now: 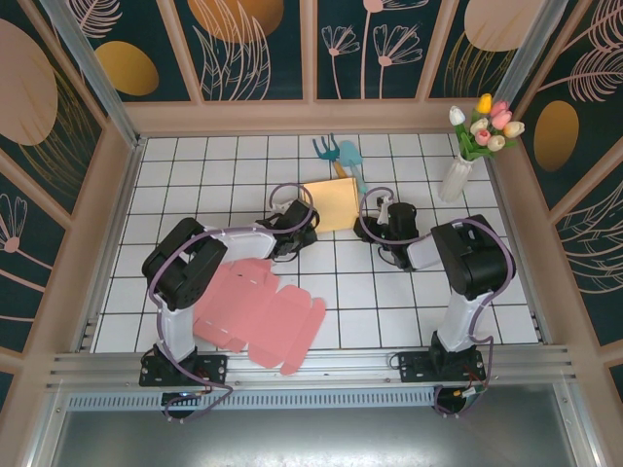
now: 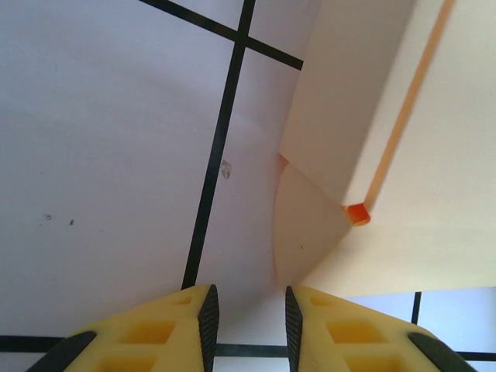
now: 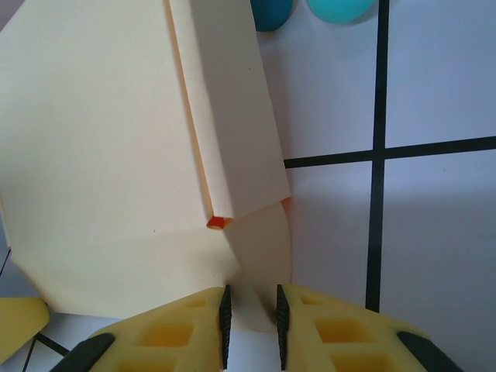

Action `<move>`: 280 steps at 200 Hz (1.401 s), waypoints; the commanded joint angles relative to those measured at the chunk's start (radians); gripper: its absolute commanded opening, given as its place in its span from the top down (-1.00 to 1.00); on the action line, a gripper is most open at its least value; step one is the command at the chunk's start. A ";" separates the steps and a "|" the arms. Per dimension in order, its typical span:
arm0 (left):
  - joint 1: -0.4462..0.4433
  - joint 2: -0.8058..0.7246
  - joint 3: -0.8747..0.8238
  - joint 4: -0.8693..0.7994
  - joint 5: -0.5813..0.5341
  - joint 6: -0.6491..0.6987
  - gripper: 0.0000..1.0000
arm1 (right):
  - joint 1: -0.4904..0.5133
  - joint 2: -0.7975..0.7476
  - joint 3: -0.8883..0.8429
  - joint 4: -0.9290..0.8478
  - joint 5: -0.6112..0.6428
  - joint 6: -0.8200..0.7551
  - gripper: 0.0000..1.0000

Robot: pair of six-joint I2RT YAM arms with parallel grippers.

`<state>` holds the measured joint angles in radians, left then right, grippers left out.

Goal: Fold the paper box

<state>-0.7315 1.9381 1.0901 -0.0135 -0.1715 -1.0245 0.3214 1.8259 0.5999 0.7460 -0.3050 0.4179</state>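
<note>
A cream paper box lies partly folded on the white gridded table between both arms. In the left wrist view its side wall stands folded up, and a rounded flap ends just ahead of my left gripper. That gripper is open, with bare table between the pads. My left gripper sits at the box's near-left corner. My right gripper is open a little at the near-right corner, and the box's curved flap runs into the gap without being pinched. From above, the right gripper is beside the box's right edge.
A flat pink box sheet lies at the near left by the left arm's base. Teal objects sit just behind the cream box. A white vase of tulips stands at the back right. Wooden walls enclose the table.
</note>
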 commanded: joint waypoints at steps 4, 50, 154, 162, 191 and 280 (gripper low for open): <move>0.000 -0.031 0.013 -0.102 -0.053 0.042 0.34 | -0.010 -0.040 0.012 -0.079 0.014 -0.026 0.42; 0.013 -0.099 0.063 -0.094 -0.097 0.106 0.29 | -0.011 -0.104 0.005 -0.113 0.015 -0.041 0.38; 0.160 0.074 0.287 0.251 0.018 0.661 -0.21 | -0.008 -0.244 -0.056 -0.177 0.032 0.044 0.38; 0.162 0.106 0.317 0.259 0.010 0.704 -0.21 | -0.007 -0.246 -0.058 -0.177 0.032 0.052 0.38; 0.186 0.223 0.442 0.217 0.076 0.776 -0.18 | -0.002 -0.252 -0.073 -0.171 0.034 0.064 0.38; 0.193 0.282 0.444 0.222 0.306 0.705 -0.15 | 0.020 -0.230 -0.049 -0.162 0.021 0.079 0.37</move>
<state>-0.5419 2.2135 1.5436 0.1974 0.0509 -0.2970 0.3340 1.5974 0.5308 0.5781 -0.2859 0.4873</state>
